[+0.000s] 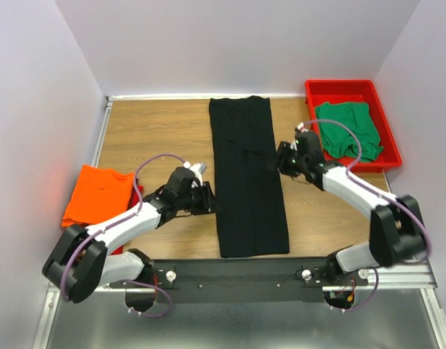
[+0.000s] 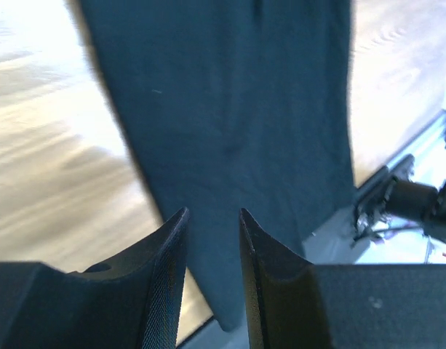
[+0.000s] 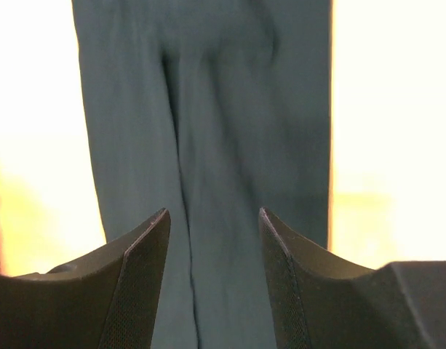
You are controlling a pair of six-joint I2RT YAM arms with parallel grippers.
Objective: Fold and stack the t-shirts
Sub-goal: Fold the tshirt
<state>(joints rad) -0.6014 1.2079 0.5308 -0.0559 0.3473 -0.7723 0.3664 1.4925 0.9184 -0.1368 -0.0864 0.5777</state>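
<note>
Large black cloth t-shirt [image 1: 248, 182], centre frame, is folded lengthwise; crosswise folds and stacking likely remain. Left gripper [image 1: 210, 201] and right gripper [image 1: 276, 161] gape empty.

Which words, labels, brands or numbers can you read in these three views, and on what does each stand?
No text can be read in any view.
The black shirt, orange shirt, green shirt and tray are plain.
The left pincer and right pincer show no marks.
</note>
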